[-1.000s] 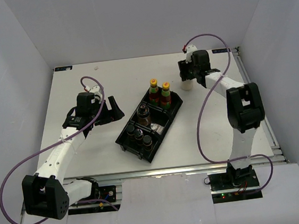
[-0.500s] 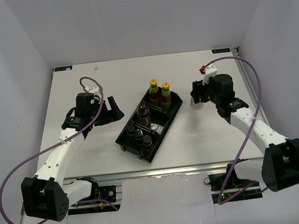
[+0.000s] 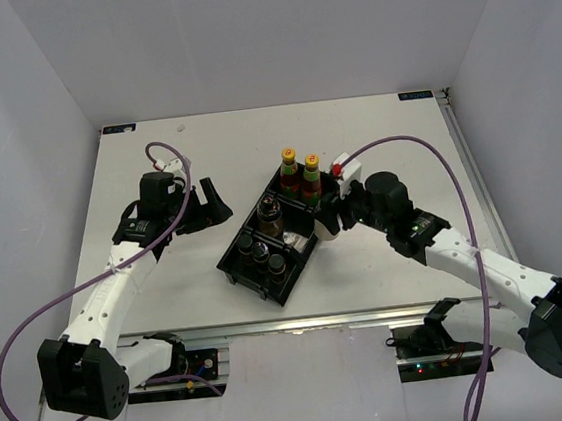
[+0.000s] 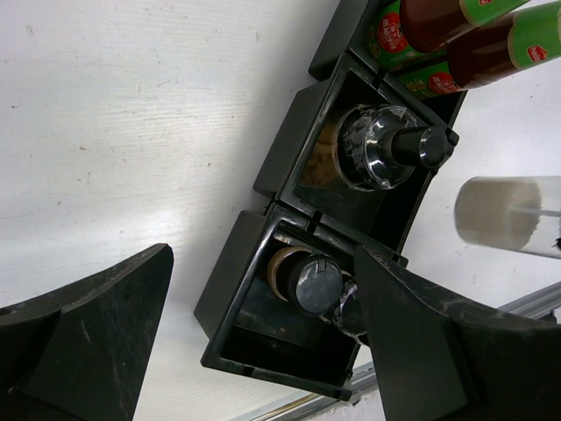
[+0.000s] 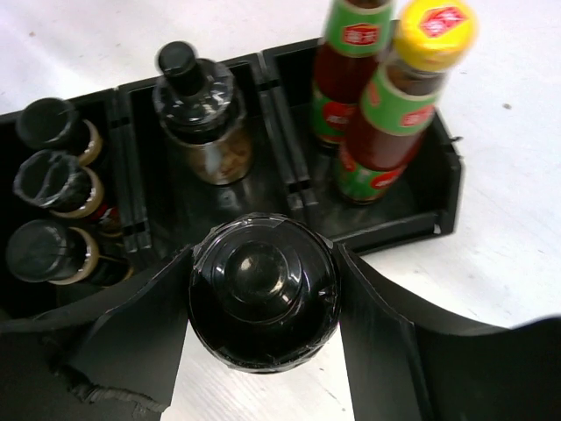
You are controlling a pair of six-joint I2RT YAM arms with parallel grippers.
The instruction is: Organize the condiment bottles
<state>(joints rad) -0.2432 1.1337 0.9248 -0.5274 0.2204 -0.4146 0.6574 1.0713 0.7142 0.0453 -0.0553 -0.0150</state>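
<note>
A black divided tray (image 3: 228, 261) sits mid-table. Its far compartment holds two red-sauce bottles (image 3: 300, 171) with yellow caps. The middle one holds a dark jar (image 3: 271, 217) with a black-and-silver top. The near one holds three dark jars (image 3: 262, 254). My right gripper (image 3: 330, 217) is shut on a cream-bodied bottle (image 3: 328, 228) and holds it upright just off the tray's right edge. In the right wrist view its black top (image 5: 263, 294) fills the gap between the fingers. My left gripper (image 3: 215, 202) is open and empty, left of the tray.
The left wrist view shows the tray rim (image 4: 280, 373), the middle jar (image 4: 383, 149), the near jars (image 4: 316, 281) and the held cream bottle (image 4: 504, 210) beyond. The table's metal front rail (image 3: 303, 321) runs near the tray. White walls enclose the table.
My right arm has swung from the far right back of the table to the tray's right edge, carrying the cream-bodied bottle. The left arm has barely moved.
</note>
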